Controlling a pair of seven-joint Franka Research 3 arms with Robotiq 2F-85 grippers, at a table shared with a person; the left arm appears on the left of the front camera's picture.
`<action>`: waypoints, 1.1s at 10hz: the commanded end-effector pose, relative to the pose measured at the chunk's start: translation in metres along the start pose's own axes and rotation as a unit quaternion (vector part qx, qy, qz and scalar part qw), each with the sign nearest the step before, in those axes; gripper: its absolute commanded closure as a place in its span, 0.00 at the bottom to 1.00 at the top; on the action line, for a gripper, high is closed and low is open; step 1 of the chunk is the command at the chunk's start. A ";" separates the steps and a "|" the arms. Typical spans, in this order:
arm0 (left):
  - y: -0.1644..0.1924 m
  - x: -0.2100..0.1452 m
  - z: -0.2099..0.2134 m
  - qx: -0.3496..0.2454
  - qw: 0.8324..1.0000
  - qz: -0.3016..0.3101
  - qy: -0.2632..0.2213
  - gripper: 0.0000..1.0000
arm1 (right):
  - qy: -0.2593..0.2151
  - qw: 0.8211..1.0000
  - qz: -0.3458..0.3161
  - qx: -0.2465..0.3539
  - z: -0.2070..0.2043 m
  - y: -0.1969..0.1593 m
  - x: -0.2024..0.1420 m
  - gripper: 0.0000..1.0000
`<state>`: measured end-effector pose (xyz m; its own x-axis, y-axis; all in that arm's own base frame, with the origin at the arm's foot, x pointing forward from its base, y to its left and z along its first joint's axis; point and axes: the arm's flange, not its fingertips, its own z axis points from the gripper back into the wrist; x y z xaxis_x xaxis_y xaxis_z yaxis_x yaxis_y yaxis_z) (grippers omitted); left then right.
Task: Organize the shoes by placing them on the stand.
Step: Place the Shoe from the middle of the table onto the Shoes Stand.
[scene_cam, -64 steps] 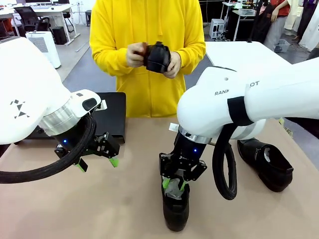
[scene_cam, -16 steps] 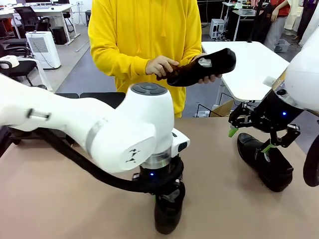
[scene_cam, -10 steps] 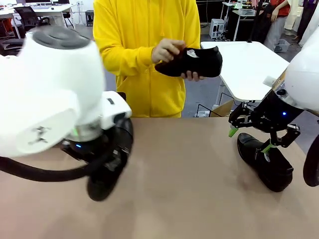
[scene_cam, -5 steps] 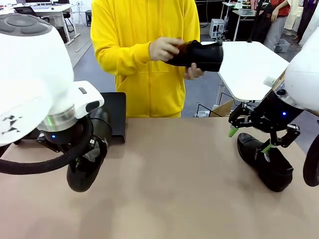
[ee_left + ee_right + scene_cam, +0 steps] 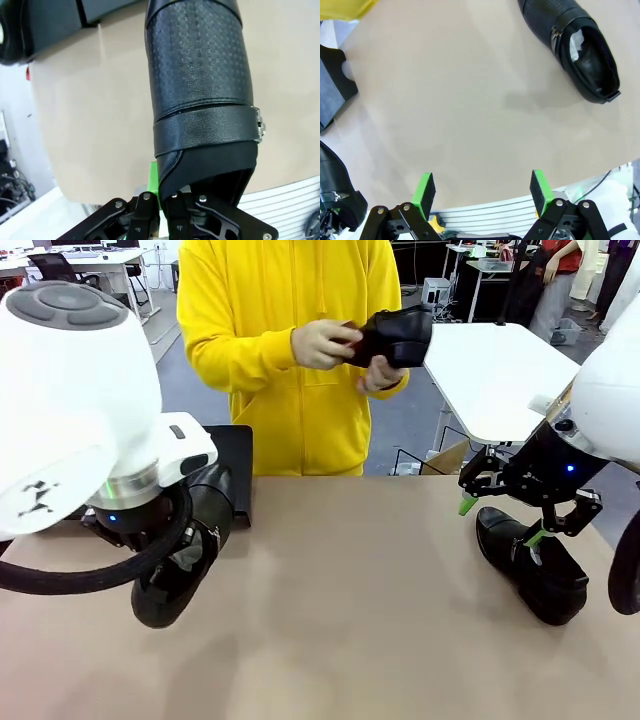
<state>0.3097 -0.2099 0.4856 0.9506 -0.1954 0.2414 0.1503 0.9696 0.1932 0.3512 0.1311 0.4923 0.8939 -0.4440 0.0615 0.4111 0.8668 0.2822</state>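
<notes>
My left gripper (image 5: 183, 552) is shut on a black glossy shoe (image 5: 182, 558), which hangs with its toe pointing away from me just above the table's left side. In the left wrist view that shoe (image 5: 200, 85) runs up from the fingers (image 5: 153, 176), heel end between them. The black stand (image 5: 226, 472) lies just behind, at the table's far left edge. A second shoe (image 5: 530, 565) with white paper inside lies on the table at the right. My right gripper (image 5: 505, 515) hovers open in the air, apart from it. The person holds a third shoe (image 5: 395, 335) in both hands at chest height.
The person in a yellow hoodie (image 5: 290, 390) stands at the far edge, middle. In the right wrist view the right shoe (image 5: 575, 42) lies far ahead of my open gripper (image 5: 481, 192), with the stand's corner (image 5: 335, 85) at the left. A white table (image 5: 490, 370) stands behind.
My left arm has carried the shoe from the front middle to the left, close to the stand. The person has turned the shoe in their hands. My right arm has risen and moved to the right, its gripper now open.
</notes>
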 end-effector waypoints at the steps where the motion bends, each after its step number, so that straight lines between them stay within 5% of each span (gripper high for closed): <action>1: 0.039 0.016 -0.004 -0.014 0.995 -0.086 -0.040 1.00 | 0.003 1.000 0.010 0.005 0.002 0.001 0.004 0.00; 4: 0.101 0.024 -0.003 0.036 0.991 -0.066 -0.111 1.00 | 0.003 1.000 0.010 0.005 0.002 0.001 0.004 0.00; 8: 0.153 0.052 -0.019 0.132 0.984 0.000 -0.118 1.00 | 0.003 1.000 0.010 0.005 0.002 0.001 0.004 0.00; 11: 0.180 0.080 -0.051 0.104 0.983 0.065 -0.139 1.00 | 0.003 1.000 0.010 0.005 0.002 0.001 0.004 0.00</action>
<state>0.4093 -0.0378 0.4910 0.8690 -0.1709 0.4643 -0.0070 0.9341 0.3569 0.3513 0.1310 0.4923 0.8939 -0.4439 0.0614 0.4111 0.8668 0.2823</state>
